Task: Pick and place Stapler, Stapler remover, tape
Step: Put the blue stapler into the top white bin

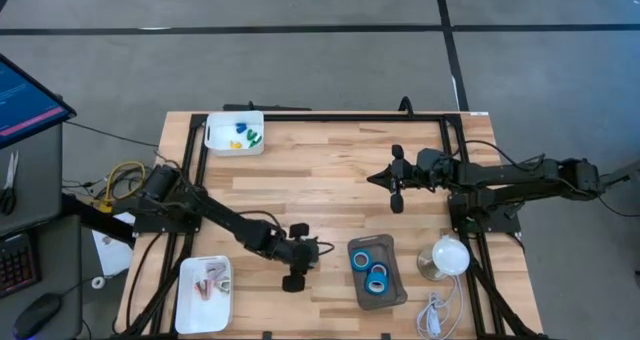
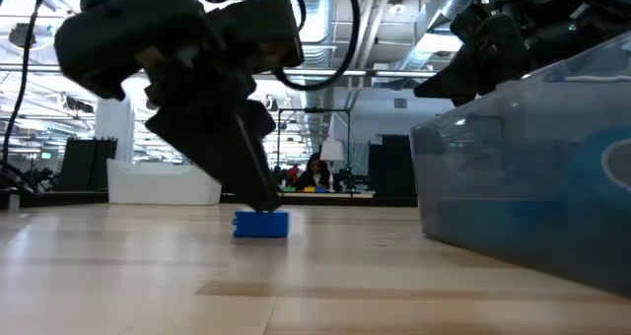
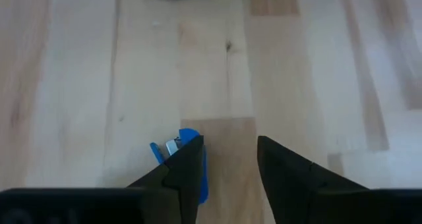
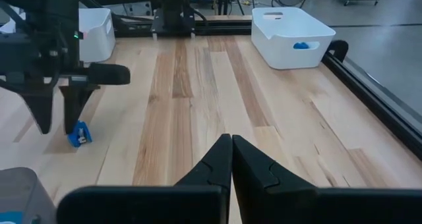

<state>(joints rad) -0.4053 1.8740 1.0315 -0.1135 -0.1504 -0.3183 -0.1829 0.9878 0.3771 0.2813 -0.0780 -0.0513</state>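
A small blue desk tool with a metal part (image 3: 191, 137) lies on the wood; whether it is the stapler or the remover, I cannot tell. It also shows as the blue tool (image 2: 261, 224) (image 4: 79, 135). My left gripper (image 3: 231, 148) (image 1: 297, 255) points down over it, open, with one finger (image 3: 184, 174) standing on the tool's spot and the other beside it over bare wood. Blue tape rolls (image 1: 368, 270) lie in a clear grey box (image 1: 392, 296). My right gripper (image 4: 232, 141) (image 1: 378, 178) hovers shut over the middle of the table. My left gripper comes from above, pointing down. One fingertip (image 2: 266, 199) stands right at the top of the blue tool, which rests flat on the table. The finger itself hides the spot, and I cannot tell whether it touches.
A white bin (image 1: 213, 140) with small coloured pieces stands at the far left corner. A white tray (image 1: 190, 310) with pinkish pieces sits at the near left. A lamp (image 1: 447, 256) stands right of the clear box (image 2: 532, 177). Bare wood lies between the arms.
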